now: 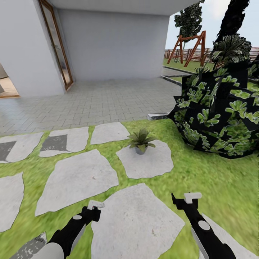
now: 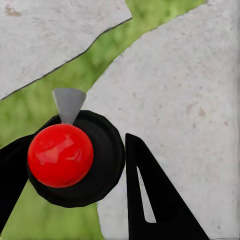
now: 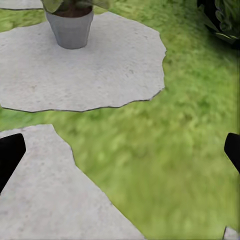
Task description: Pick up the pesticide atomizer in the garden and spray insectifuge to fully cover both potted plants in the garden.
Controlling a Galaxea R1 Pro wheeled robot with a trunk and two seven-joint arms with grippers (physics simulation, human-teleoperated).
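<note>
I am holding my left gripper [image 1: 94, 205] low over a pale grey flat stepping stone [image 1: 135, 223], its fingers clenched around a black-capped object with a glossy red ball [image 2: 60, 155]. Ahead, the small grey-potted rosette plant [image 1: 141, 141] is sitting on another stone. My right gripper [image 1: 187, 200] is hovering released, fingers spread over grass. I am reading no writing anywhere.

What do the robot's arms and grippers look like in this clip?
Both arms are glossy black with pale grey round joint caps and light grey shells nearer the body. The left gripper and right gripper have white blocky tips on black mounts. The wrist views show flat, black, wedge-shaped jaws.
</note>
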